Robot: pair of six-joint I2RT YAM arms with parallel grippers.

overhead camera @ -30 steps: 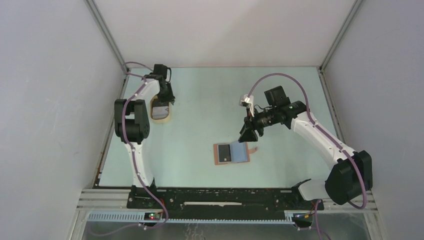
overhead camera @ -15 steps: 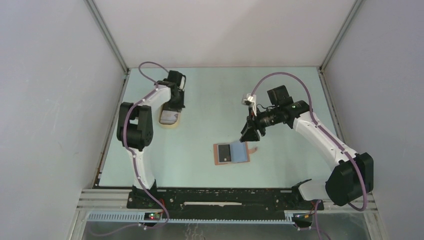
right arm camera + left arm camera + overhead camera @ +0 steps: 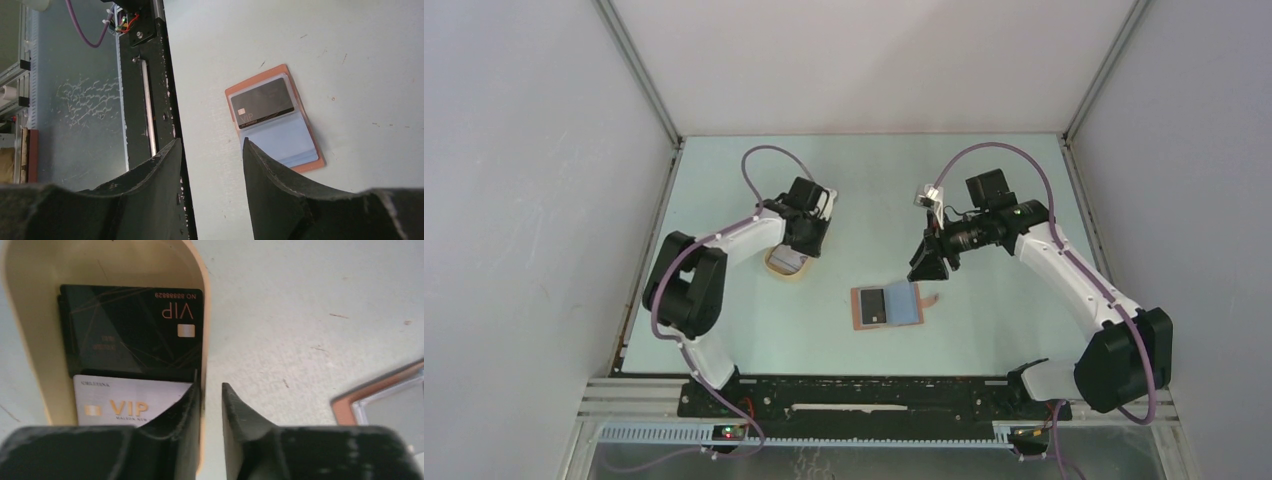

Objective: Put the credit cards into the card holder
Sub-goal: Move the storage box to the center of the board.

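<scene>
On the bench (image 3: 984, 180), the left hand (image 3: 208, 387) sits narrow, straddling the rim of the tan tray (image 3: 35, 270), with two credit cards (image 3: 130, 330) waiting inside. The card holder (image 3: 280, 135) lies open mid-bench and the right hand (image 3: 211, 142) hovers above it, half-open and empty. One black card (image 3: 261, 102) is already in, so I'd say roughly a third done.

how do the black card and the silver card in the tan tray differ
The black card is dark with its VIP lettering upside down in the left wrist view; the silver card is pale with upright lettering. The black card shows nearly whole, the silver card only partly. Both lie flat in the tan tray and carry gold VIP lettering and a chip.
</scene>
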